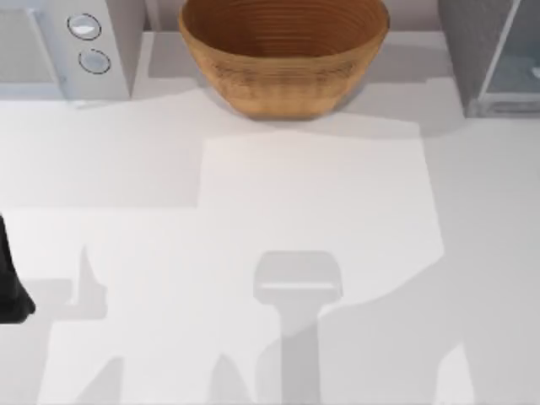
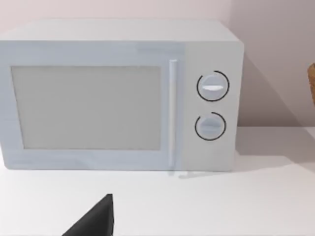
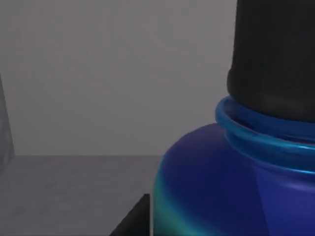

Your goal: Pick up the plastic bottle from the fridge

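The plastic bottle (image 3: 221, 187) looms very close in the right wrist view, with a blue body shading to teal low down, a bright blue neck ring and a dark cap (image 3: 275, 54). It stands inside the fridge, whose grey back wall (image 3: 108, 73) and floor are behind it. A dark part of my right gripper (image 3: 134, 220) sits right beside the bottle's body. In the top view the fridge (image 1: 494, 59) stands at the back right corner with its pale glassy panel. My left arm (image 1: 12, 283) is parked at the table's left edge.
A grey microwave (image 1: 67, 46) with two round knobs stands at the back left, and the left wrist view faces its front (image 2: 118, 98). A big woven brown basket (image 1: 283, 51) sits at the back middle. The white tabletop (image 1: 278, 253) stretches in front of them.
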{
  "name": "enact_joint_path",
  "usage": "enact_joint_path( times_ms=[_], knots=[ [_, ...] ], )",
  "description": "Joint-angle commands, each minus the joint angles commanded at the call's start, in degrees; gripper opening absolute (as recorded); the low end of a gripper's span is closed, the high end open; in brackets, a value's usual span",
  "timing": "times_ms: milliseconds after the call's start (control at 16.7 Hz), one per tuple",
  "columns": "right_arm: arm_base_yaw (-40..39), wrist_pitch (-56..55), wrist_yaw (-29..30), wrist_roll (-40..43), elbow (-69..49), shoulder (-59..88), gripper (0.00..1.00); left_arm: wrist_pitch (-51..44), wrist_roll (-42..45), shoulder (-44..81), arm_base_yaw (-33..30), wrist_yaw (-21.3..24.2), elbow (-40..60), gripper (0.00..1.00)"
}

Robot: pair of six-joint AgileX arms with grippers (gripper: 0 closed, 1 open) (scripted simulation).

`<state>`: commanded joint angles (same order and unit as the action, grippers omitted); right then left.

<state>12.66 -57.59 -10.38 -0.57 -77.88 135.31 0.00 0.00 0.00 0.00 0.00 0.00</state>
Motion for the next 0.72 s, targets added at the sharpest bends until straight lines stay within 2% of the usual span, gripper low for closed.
enact_joint_path(
  times_ms=[360, 720],
  knots=[
    [0.0, 6.8, -0.1, -0.1, -0.9, -5.6, 0.0, 0.0, 0.0, 0.0, 0.0, 0.0, 0.0, 1.0],
    [0.0, 6.8, -0.3, -0.2, 0.0, -6.7, 0.0, 0.0, 0.0, 0.0, 0.0, 0.0, 0.0, 1.0]
  ],
)
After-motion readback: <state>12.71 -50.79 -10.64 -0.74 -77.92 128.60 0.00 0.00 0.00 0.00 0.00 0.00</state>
